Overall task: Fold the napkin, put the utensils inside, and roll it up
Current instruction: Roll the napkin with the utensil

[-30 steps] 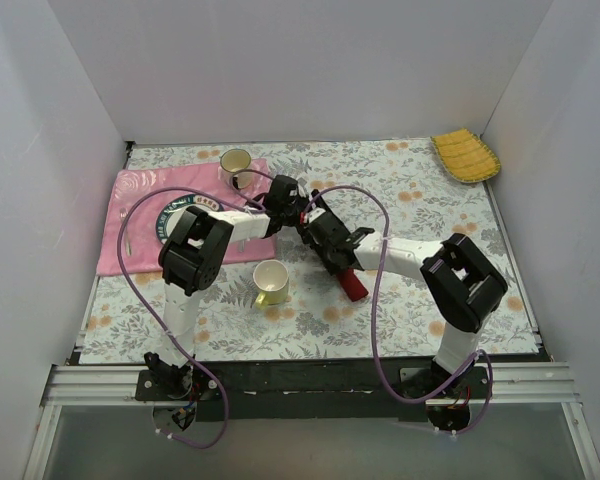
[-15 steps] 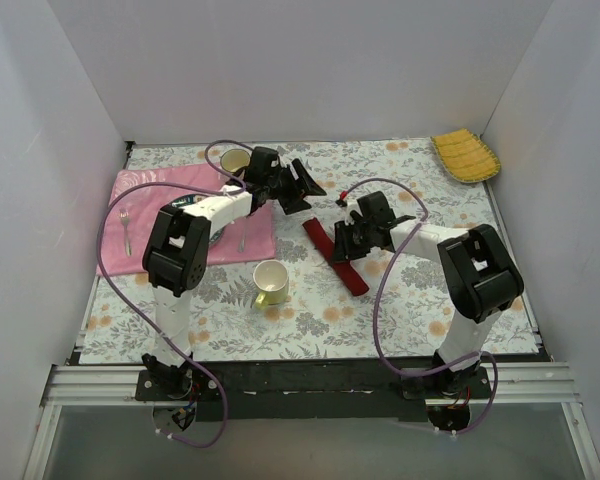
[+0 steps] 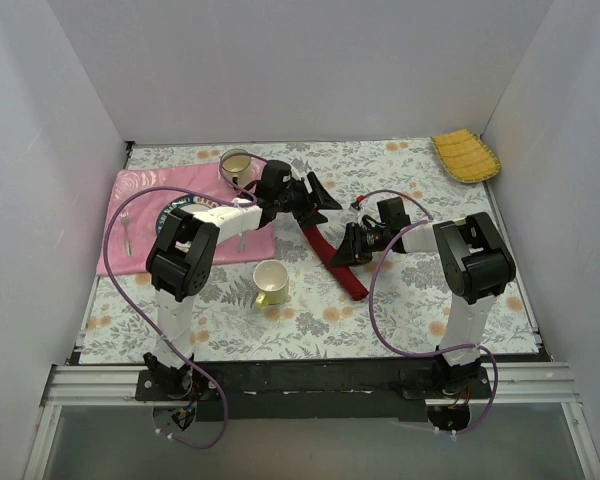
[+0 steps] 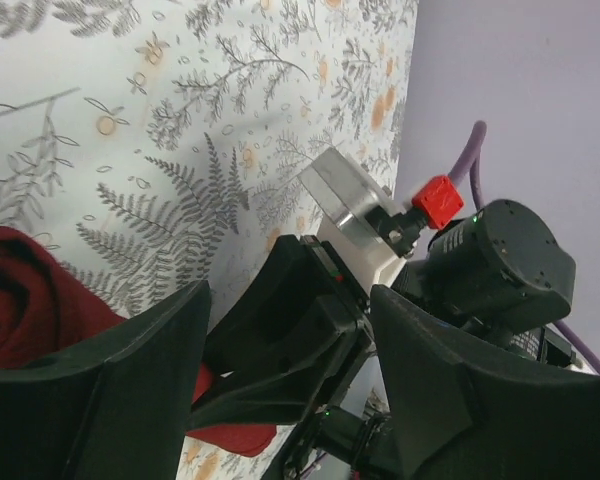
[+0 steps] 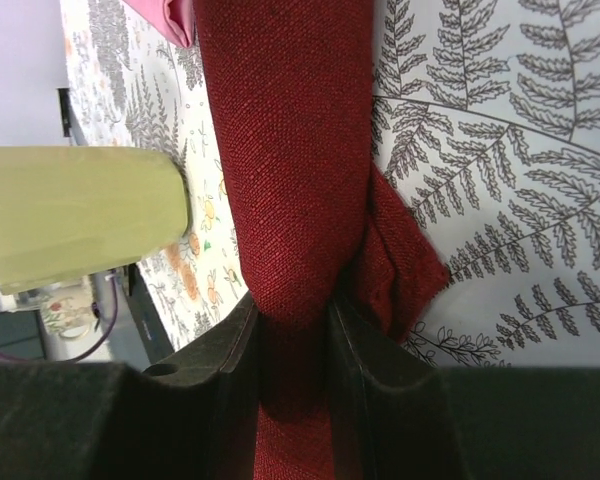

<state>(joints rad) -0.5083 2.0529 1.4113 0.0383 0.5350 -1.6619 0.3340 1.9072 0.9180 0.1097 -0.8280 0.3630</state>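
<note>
the napkin (image 3: 354, 281) lies rolled into a narrow dark red strip on the floral table cover (image 3: 430, 300), just right of the middle, running slantwise from far-left to near-right. the right gripper (image 3: 342, 250) is on the strip about halfway along, and the right wrist view shows its 2 fingers (image 5: 230, 380) pressed in on the roll from both sides, pinching it; a loose corner of cloth sticks out to the right of the pinch. the left gripper (image 3: 323, 196) is beside the far end of the strip with its jaws spread wide, holding nothing. a pale yellow cup (image 3: 270, 283) stands to the left of the napkin, apart from it. farther left is the pink cloth (image 3: 140, 190) with a plate (image 3: 175, 212) and a fork (image 3: 126, 230) on it.
</note>
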